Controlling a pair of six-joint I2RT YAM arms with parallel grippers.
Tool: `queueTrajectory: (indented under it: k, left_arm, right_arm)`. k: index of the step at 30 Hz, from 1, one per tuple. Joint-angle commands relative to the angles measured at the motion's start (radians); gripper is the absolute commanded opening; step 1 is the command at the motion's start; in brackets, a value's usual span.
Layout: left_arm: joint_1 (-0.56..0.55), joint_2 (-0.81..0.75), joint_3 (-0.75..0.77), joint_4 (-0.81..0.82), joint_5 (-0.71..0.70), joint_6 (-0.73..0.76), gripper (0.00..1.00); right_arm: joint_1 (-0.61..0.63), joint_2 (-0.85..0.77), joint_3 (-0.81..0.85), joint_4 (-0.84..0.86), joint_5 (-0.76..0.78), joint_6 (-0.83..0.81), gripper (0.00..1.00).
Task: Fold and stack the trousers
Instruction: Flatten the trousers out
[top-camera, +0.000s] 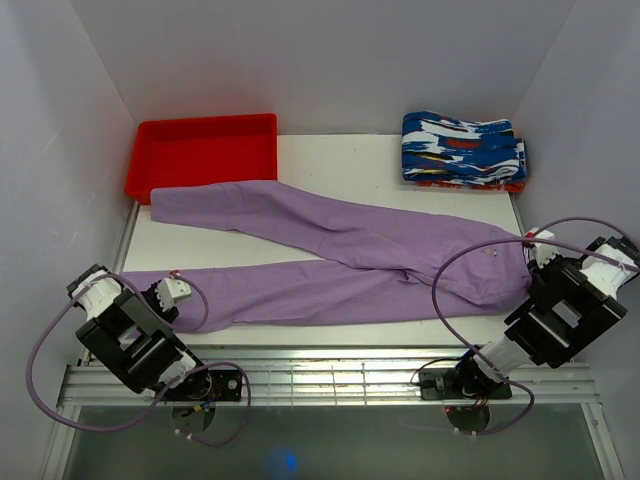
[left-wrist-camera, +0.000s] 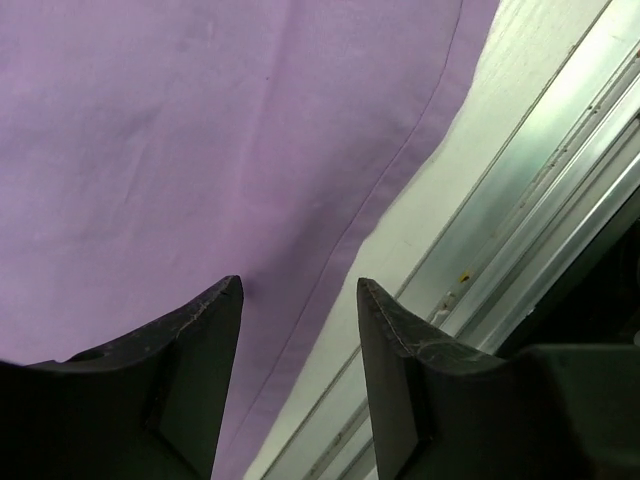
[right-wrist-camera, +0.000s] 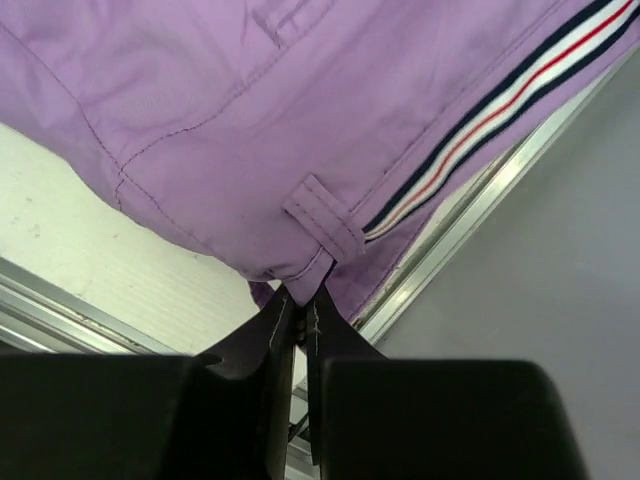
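The lilac trousers lie spread across the white table, legs pointing left, waist at the right. My right gripper is shut on the waistband corner, pinching the cloth next to a belt loop and the striped inner band; the gripper shows in the right wrist view. My left gripper is open over the end of the near leg; in the left wrist view its fingers straddle the leg's lower hem edge, with nothing held.
A red tray stands at the back left, touching the far leg's end. A stack of blue-white-red patterned folded garments sits at the back right. A metal rail runs along the table's near edge. White walls close in both sides.
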Motion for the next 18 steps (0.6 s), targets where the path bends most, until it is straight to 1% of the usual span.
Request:
queueTrajectory:
  k: [1, 2, 5, 6, 9, 14, 17, 18]
  left_arm:
    - [-0.041, -0.009, -0.013, 0.114, 0.026, 0.068, 0.6]
    - [-0.053, 0.01, -0.003, 0.119, 0.031, 0.017, 0.6]
    - [-0.078, 0.091, 0.055, 0.154, 0.072, -0.093, 0.59]
    - [-0.078, 0.132, 0.097, 0.154, 0.082, -0.113, 0.59]
    - [-0.081, 0.18, 0.149, 0.136, 0.097, -0.155, 0.59]
    - [-0.078, 0.216, 0.21, 0.088, 0.073, -0.147, 0.54]
    - [-0.024, 0.197, 0.243, -0.011, 0.076, -0.068, 0.56]
    - [-0.013, 0.186, 0.24, -0.037, 0.068, -0.046, 0.56]
  right_arm:
    - [-0.005, -0.06, 0.141, -0.212, -0.166, -0.043, 0.08]
    - [-0.005, -0.073, 0.17, -0.237, -0.211, -0.044, 0.08]
    - [-0.002, -0.086, 0.288, -0.288, -0.268, -0.022, 0.08]
    - [0.0, -0.086, 0.299, -0.286, -0.271, -0.011, 0.08]
    - [0.003, -0.08, 0.313, -0.241, -0.268, 0.053, 0.08]
    - [0.007, -0.015, 0.414, -0.269, -0.352, 0.144, 0.08]
    - [0.018, 0.0, 0.445, -0.266, -0.375, 0.192, 0.08]
    - [0.021, 0.0, 0.443, -0.241, -0.372, 0.219, 0.08]
